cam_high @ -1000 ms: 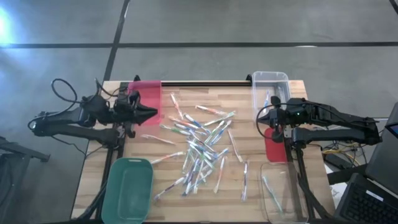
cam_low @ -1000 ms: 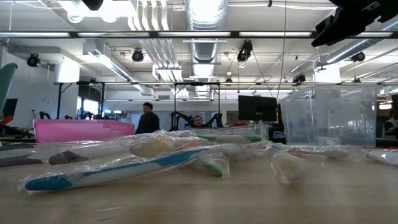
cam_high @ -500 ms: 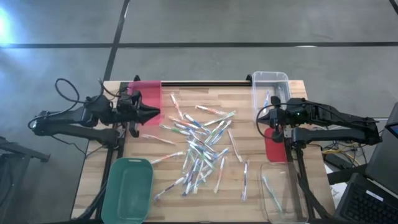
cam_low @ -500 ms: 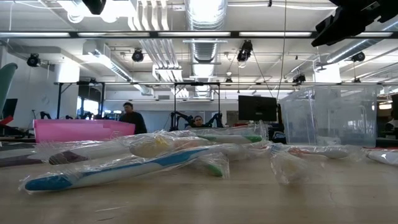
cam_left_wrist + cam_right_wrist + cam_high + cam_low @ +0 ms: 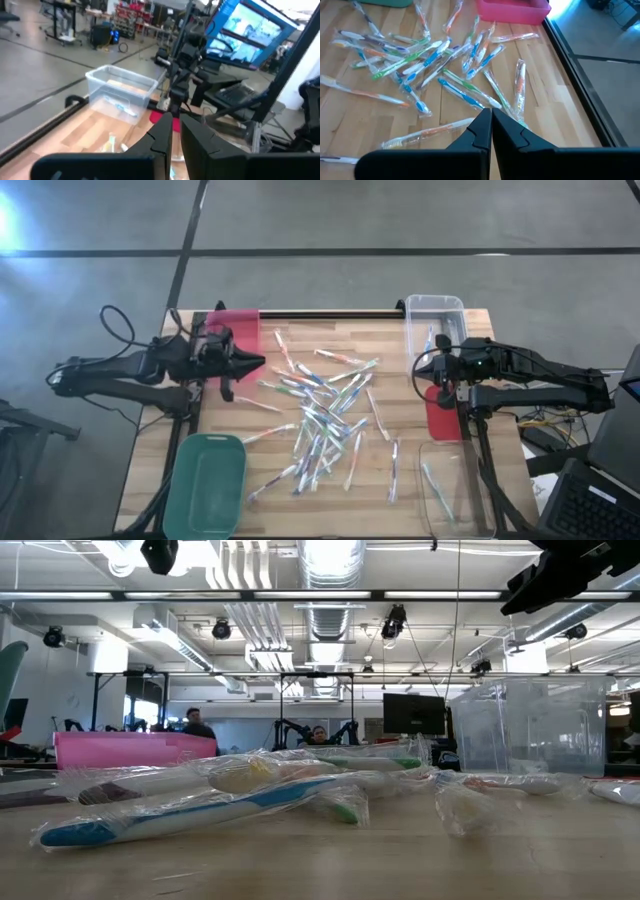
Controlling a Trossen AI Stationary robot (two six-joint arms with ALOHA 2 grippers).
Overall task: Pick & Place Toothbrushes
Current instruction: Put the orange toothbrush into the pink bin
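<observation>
High view: we see the toothbrushes (image 5: 322,415) scattered in a loose pile across the middle of the wooden table (image 5: 400,470), each in a clear wrapper. The left gripper (image 5: 258,363) sits at 9 o'clock from the pile, over the near edge of the pink bin (image 5: 232,330), tips pointing toward the pile, fingers nearly together and holding nothing we can see. The right gripper (image 5: 434,372) waits at 3 o'clock from the pile, just below the clear bin (image 5: 434,315) at the table's 1 o'clock corner; that bin holds a toothbrush or two. A red bin (image 5: 441,418) lies under the right arm. A green bin (image 5: 205,483) sits at 7 o'clock, another clear bin (image 5: 455,500) at 5 o'clock with one brush inside.

Low view: we see wrapped toothbrushes (image 5: 200,808) lying flat on the table, a blue one nearest. Pink bin (image 5: 130,749) at 9 o'clock behind them, clear bin (image 5: 530,725) at 3 o'clock. A person (image 5: 192,721) shows far back in the room.

Left wrist view: left gripper (image 5: 173,134) fingers stand narrow with a thin gap, nothing between them. Clear bin (image 5: 121,91) ahead, right arm beyond.

Right wrist view: right gripper (image 5: 491,125) fingers pressed shut, empty, above the table. Toothbrushes (image 5: 427,57) spread ahead, pink bin (image 5: 512,11) beyond at 12 o'clock.
</observation>
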